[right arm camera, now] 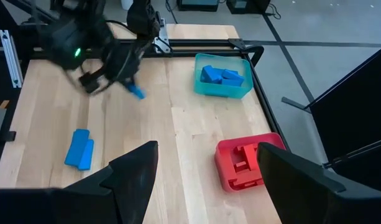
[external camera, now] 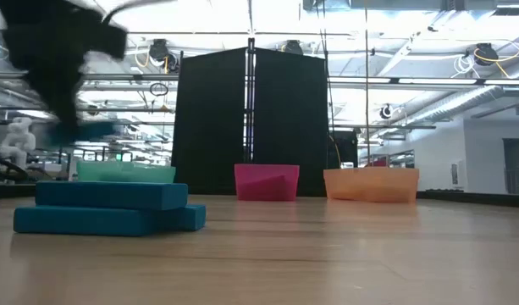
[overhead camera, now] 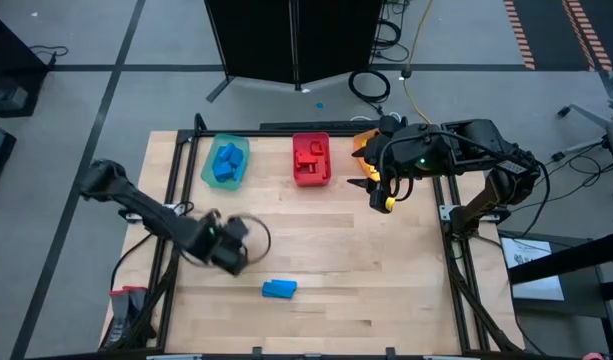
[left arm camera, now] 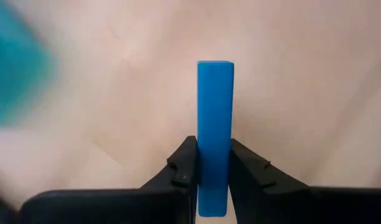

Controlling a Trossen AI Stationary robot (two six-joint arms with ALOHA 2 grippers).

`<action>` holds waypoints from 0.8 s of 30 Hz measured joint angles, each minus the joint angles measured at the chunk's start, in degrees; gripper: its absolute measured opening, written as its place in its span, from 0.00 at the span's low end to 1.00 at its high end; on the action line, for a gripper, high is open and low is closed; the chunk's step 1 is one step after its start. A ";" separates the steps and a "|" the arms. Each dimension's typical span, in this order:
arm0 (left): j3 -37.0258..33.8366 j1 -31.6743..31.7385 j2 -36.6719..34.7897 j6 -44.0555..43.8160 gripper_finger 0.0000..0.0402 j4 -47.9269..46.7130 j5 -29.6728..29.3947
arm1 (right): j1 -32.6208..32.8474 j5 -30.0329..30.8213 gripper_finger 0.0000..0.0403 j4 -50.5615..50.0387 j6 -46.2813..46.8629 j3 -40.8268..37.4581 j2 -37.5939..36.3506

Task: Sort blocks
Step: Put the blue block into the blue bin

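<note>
Wooden table (overhead camera: 316, 230): light surface inside a dark frame, both arms reaching over it.

Left arm: extends over the table's left part. Left gripper (left arm camera: 213, 163) is closed on a blue bar (left arm camera: 214, 134), one dark finger (left arm camera: 185, 167) pressed to each long side; the bar stands out lengthwise past the fingertips. In the right wrist view the same bar (right arm camera: 136, 92) hangs clear of the table surface.

Right arm: held over the far right corner, next to the orange bin (external camera: 371, 184). Right gripper (right arm camera: 206, 171) stands with its fingers wide apart and nothing between them.

Bins: three along the far edge. The teal bin (overhead camera: 225, 163) at the left holds several blue blocks (right arm camera: 221, 75). The red bin (overhead camera: 311, 159) in the middle holds red blocks (right arm camera: 242, 162). Contents of the orange bin cannot be made out.

Loose blocks: two blue bars (overhead camera: 279, 289) lie touching on the near part of the table, one resting partly on the other in the low view, close beside the left gripper.
</note>
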 joint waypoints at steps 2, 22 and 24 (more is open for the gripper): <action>1.50 3.18 -4.03 -0.05 0.15 -2.36 -7.65 | -0.01 0.00 0.67 0.01 0.22 0.00 0.00; -9.23 56.93 -16.99 25.12 0.15 17.78 -13.89 | 0.01 -0.02 0.67 0.05 2.15 0.00 0.02; -11.14 61.00 -15.59 27.65 0.15 22.06 -10.85 | 0.01 -0.02 0.67 0.04 2.15 0.00 0.02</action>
